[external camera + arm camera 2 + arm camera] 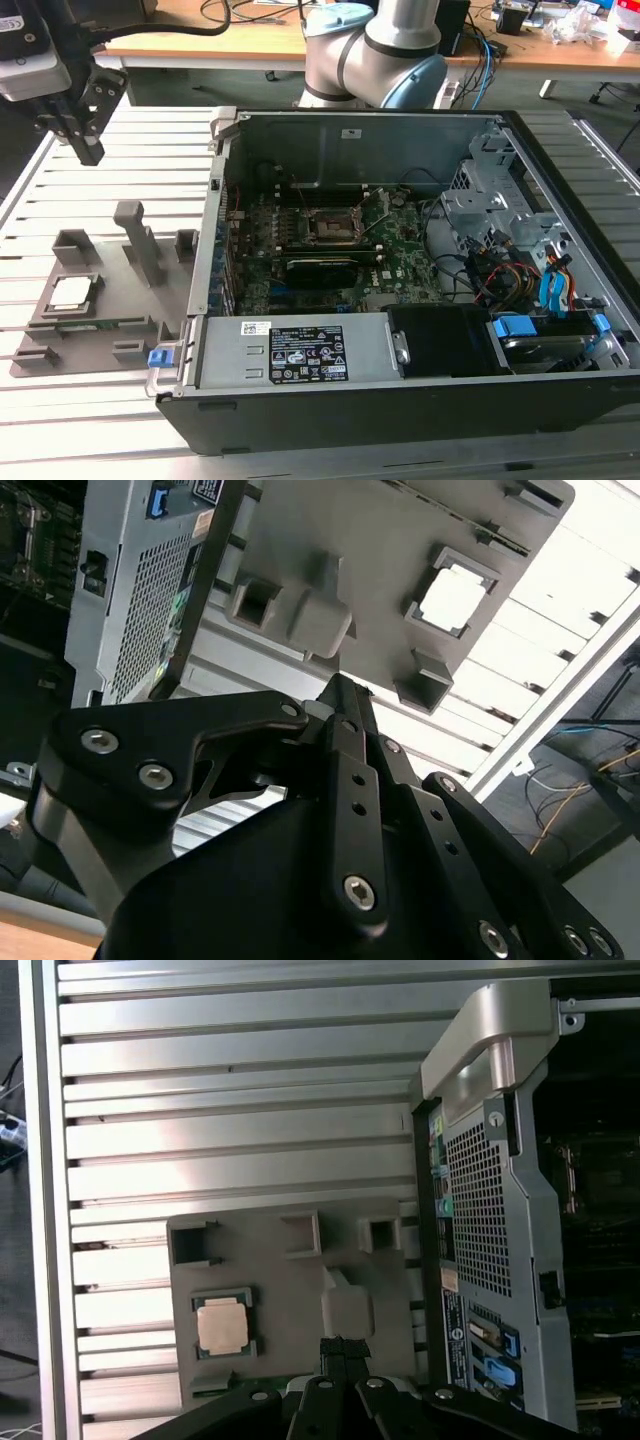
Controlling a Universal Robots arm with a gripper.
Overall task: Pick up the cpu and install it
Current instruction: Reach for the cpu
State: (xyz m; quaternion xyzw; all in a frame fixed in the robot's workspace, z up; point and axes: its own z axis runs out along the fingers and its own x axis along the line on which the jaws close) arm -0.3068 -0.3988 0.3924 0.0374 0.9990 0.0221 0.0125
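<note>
- Sitting flat in a square pocket of the grey tray [125, 305], the cpu [72, 292] is showing its metal top.
- Just beside the tray, the open case [450, 400] is lying.
- Well apart from the cpu, the gripper [88, 150] is hanging in the air, fingers pressed together, gripping nothing.

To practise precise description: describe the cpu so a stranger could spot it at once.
Find the open computer case; beside it, on the exterior view's left, lies a grey fixture plate. On that plate sits the cpu, the only flat square chip with a silver top among plain grey blocks.
</note>
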